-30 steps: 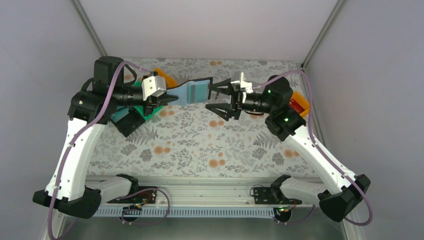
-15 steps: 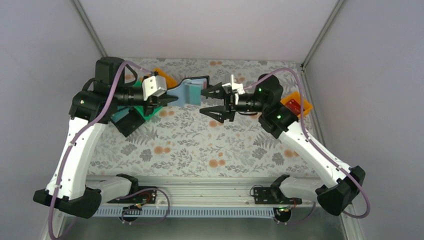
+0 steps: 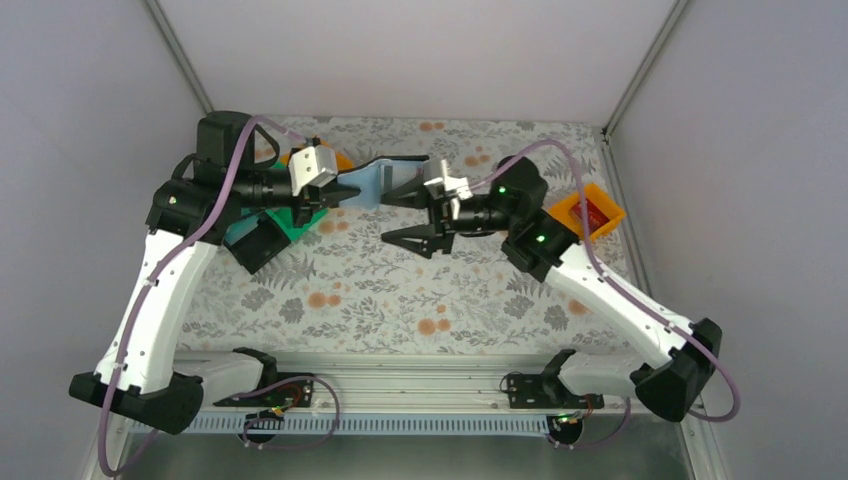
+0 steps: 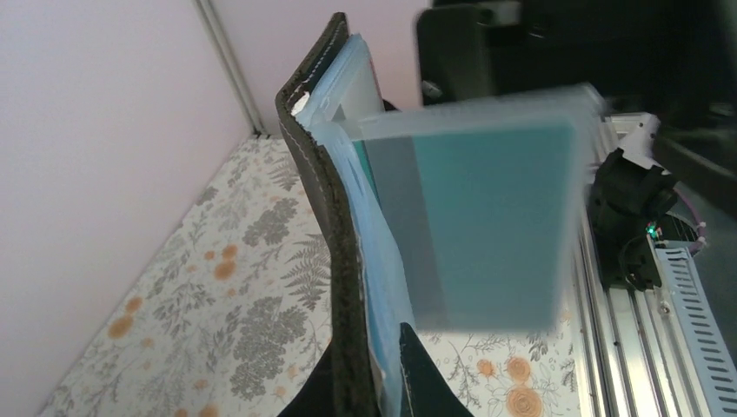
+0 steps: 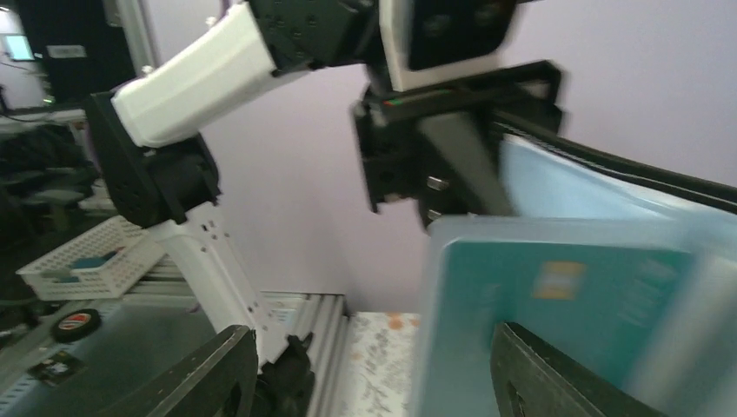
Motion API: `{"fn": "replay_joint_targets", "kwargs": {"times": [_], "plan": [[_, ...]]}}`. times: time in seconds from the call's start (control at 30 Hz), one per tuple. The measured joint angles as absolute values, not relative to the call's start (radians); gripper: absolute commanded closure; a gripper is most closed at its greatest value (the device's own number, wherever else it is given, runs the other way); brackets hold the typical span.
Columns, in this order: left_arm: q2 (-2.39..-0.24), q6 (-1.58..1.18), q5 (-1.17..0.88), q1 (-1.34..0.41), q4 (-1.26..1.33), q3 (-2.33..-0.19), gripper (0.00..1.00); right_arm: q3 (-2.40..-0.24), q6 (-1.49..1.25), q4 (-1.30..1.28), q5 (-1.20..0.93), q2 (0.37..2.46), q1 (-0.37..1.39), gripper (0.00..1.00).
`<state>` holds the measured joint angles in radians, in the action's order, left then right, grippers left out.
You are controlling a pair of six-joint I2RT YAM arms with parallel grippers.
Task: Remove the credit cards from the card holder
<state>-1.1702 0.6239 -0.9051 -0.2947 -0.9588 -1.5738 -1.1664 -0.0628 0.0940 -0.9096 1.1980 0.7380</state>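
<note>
Our left hand is pinched tight on one edge of the black card holder, holding it on edge in the air above the floral bench. A teal credit card sits inside its clear bluish pocket. Our right hand is spread wide just beside the holder, gripping nothing; we cannot tell whether a finger touches the card. A red card lies in the orange tray.

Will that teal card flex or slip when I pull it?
Likely stiff: the teal card stands flat in its pocket. Probably slick, its face looks smooth. The holder may flex; its cover bows in the left gripper.
</note>
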Motion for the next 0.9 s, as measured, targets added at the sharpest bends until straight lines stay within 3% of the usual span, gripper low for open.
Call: {"fn": "replay_joint_targets", "kwargs": {"times": [0.2,0.47,0.9], "plan": [[-1.188,0.587,-0.879,-0.295,-0.92,-1.565,0.98,-1.233,-0.032,0.076,-0.836,1.286,0.891,0.31],[-1.19,0.591,-0.968,-0.295,-0.922,-1.579,0.98,-1.242,0.041,-0.015,-0.722,1.216,0.904,0.31],[-1.185,0.596,-0.991,-0.295,-0.932,-1.633,0.98,-1.25,0.218,-0.234,-0.881,1.055,0.899,0.33]]}}
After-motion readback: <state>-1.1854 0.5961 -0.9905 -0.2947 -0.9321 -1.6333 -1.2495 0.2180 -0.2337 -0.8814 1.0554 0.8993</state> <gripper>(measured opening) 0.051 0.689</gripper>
